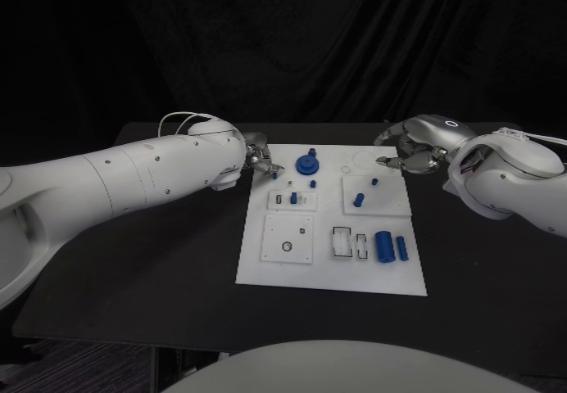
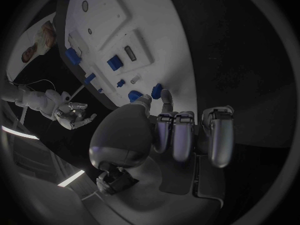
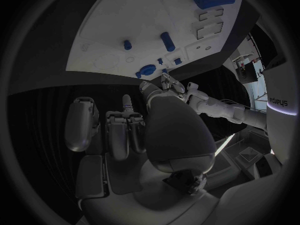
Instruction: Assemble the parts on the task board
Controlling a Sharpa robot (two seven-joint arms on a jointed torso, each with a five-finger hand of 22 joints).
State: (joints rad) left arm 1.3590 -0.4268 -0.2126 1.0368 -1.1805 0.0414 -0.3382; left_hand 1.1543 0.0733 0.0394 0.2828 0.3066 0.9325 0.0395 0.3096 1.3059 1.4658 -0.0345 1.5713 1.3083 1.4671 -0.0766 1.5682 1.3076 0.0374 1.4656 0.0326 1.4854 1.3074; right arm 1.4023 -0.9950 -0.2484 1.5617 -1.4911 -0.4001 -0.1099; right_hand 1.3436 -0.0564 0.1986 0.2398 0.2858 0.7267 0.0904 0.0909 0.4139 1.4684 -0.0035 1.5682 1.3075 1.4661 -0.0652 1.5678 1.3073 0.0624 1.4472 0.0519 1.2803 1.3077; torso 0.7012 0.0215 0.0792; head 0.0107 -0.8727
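Left hand (image 1: 262, 162): at the task board (image 1: 266, 270) far-left corner, about 11 o'clock; thumb and a finger hover just over a small blue part (image 2: 156, 91) at the board's edge. Blue round part (image 1: 307, 164): on the board, 12 o'clock. Two blue cylinders (image 1: 391, 246): lying at 4 o'clock. Right hand (image 1: 410, 154): off the far-right corner, 1 o'clock, fingers curled; contents cannot be told.
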